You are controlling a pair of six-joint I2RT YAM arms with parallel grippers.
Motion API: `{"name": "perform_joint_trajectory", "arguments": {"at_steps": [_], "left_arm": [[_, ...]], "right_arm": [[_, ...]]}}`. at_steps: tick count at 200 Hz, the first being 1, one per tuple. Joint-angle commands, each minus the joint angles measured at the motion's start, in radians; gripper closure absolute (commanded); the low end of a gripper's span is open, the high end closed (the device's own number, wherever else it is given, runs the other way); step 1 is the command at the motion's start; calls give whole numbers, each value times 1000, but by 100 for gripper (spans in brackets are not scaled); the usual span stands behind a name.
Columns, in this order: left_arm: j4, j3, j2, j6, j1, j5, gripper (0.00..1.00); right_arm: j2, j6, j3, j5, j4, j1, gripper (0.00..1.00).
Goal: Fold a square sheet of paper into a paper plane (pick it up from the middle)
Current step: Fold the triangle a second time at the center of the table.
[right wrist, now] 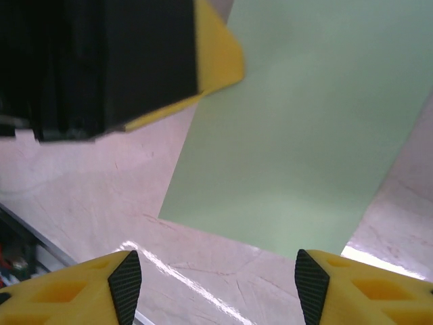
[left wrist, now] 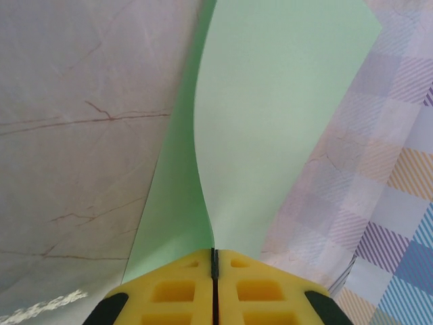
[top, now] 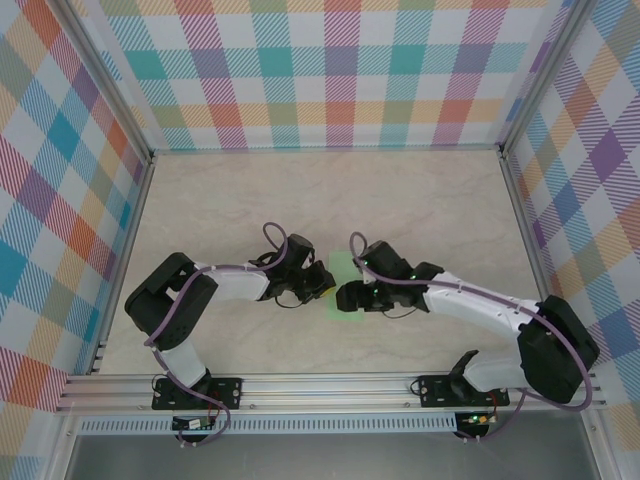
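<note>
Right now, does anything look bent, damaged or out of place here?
Only the square sheet of paper: it curves up from the table where the shut left gripper pinches it. I see no tear.

The square sheet of paper [right wrist: 291,135] is mint-green, fingers [left wrist: 169,292] yellow, walls [top: 340,70] pastel plaid.
</note>
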Motion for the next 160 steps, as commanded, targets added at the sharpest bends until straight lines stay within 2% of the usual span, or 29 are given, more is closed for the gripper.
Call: {"name": "perform_joint_trajectory", "arguments": {"at_steps": [1,45,101,136,160], "left_arm": [[-24,10,-21,11,10,12,93],[-20,11,-26,7,10,16,93],[-11,13,-20,3,10,26,93],[-8,15,-20,2,10,29,93],[-8,16,-16,4,10,31,93]], "right_arm": [[25,-43,32,170,-12,90,35],[63,-82,52,262,41,186,35],[144,-96,87,325,68,209,38],[175,-92,101,375,61,226,42],[175,-79,99,399,55,233,49]]}}
